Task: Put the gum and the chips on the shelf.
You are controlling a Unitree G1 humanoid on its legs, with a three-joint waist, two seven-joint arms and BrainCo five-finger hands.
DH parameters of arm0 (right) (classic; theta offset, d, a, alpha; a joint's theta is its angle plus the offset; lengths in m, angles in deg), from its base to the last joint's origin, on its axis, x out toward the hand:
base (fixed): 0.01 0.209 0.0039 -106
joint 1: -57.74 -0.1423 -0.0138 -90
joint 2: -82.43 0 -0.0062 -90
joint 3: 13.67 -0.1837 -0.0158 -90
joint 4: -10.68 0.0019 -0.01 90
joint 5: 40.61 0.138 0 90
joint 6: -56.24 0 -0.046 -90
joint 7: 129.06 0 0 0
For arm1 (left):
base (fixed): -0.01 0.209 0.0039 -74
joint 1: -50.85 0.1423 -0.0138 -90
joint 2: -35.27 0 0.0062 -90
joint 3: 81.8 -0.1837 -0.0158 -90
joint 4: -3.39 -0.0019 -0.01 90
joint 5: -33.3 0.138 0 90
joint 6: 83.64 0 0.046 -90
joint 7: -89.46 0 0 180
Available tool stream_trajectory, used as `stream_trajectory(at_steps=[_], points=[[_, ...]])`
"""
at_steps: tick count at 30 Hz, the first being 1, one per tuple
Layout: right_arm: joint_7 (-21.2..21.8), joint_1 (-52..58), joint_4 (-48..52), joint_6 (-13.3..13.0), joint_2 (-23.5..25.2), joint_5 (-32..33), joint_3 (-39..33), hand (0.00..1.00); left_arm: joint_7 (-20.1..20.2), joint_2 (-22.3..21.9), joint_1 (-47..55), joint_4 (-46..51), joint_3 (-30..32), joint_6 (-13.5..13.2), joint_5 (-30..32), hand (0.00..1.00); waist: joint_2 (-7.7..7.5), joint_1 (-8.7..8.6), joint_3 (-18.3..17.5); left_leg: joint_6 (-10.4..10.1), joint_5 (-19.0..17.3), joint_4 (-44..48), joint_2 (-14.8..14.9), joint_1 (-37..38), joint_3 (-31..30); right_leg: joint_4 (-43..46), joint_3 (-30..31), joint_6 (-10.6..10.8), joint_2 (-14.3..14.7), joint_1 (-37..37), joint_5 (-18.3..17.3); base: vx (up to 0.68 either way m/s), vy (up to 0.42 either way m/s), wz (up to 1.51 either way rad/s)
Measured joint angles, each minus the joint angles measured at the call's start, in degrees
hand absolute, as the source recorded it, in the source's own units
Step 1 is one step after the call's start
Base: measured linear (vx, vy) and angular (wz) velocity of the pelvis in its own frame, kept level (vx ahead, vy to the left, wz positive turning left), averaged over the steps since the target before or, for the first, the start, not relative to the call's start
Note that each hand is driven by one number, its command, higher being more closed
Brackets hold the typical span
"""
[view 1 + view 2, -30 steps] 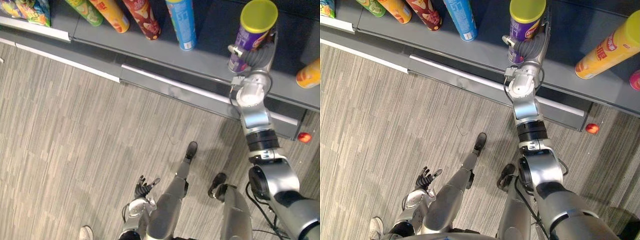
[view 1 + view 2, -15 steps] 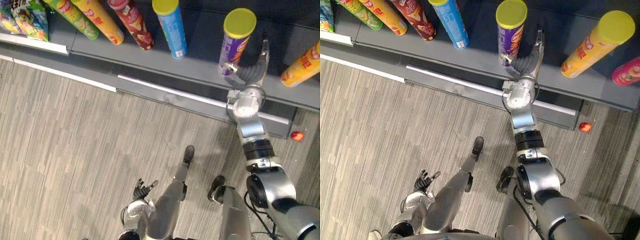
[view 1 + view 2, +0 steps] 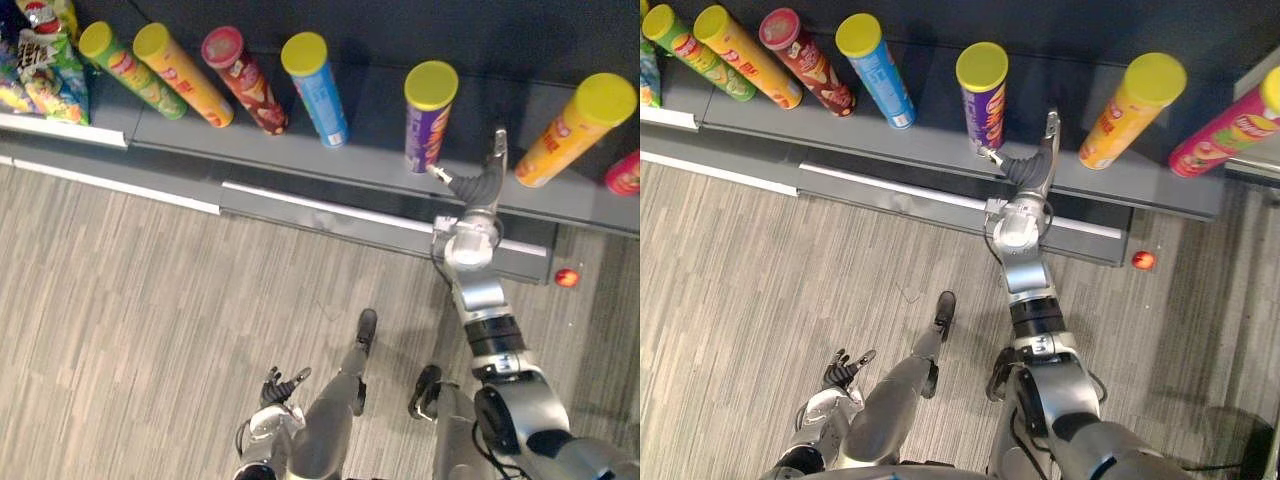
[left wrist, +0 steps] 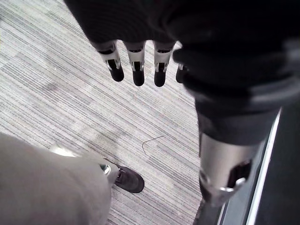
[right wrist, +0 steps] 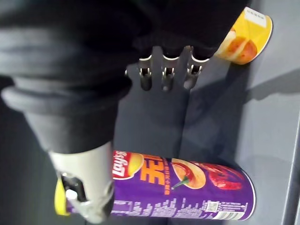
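Right hand (image 3: 478,184): up at the shelf (image 3: 372,150), fingers straight, thumb out, holding nothing.
Purple chips can (image 3: 429,118): upright on the shelf, right by that thumb; might be touching, hard to tell.
Left hand (image 3: 281,384): down low, fingers loose, empty.
Small red thing (image 3: 567,277): on the floor by the shelf.

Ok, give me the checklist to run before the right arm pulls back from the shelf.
1. Purple chips can upright on the shelf: ok.
2. Right hand open, fingers straight, not curled round the can: ok.
3. Gap between that hand's thumb and the can's base: cannot tell.
4. Blue can and orange can stand apart from the purple one, leaving room on either side: ok.
5. Left hand low over the floor, open and holding nothing: ok.
6. Where the gum is: cannot tell.
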Motion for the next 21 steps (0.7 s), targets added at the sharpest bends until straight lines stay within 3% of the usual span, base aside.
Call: stream_trajectory(at_steps=[8,14,18,21], points=[[3.6,17.1,13.1,-2.2,5.9,1.8,10.7,0.0,0.0,0.0,0.5,-1.9,3.6,1.8,2.4,0.0,-3.65,-2.05,-4.7,0.2,-2.8,0.4,1.5,4.9,2.6,-6.5,1.0,0.6,2.2,6.9,2.2,0.07,-0.022,-0.19],[10.9,27.2,18.2,-5.7,3.7,4.1,21.0,0.0,-0.1,-0.5,0.7,-4.1,4.4,2.7,6.9,0.0,-4.48,-2.57,-9.1,0.1,-9.3,8.0,3.4,7.4,5.2,-13.9,3.7,0.7,4.9,14.8,5.1,0.05,-0.012,-0.3],[16.7,33.5,17.7,-7.5,2.6,8.6,25.5,0.0,-0.2,0.1,1.1,-6.1,4.4,3.3,9.4,0.0,-5.38,-4.01,-11.6,-0.1,-9.5,7.0,4.3,10.0,5.6,-18.3,4.4,0.4,6.4,18.4,6.9,0.03,-0.051,-0.14],[20.3,39.8,13.8,-8.1,2.6,10.8,26.4,0.0,-0.7,0.5,2.5,-7.1,4.1,3.3,11.2,0.0,-6.29,-4.8,-14.3,-0.2,-7.6,2.1,4.4,13.8,5.8,-19.5,5.7,0.3,6.8,20.1,7.2,0.01,-0.046,-0.11]])
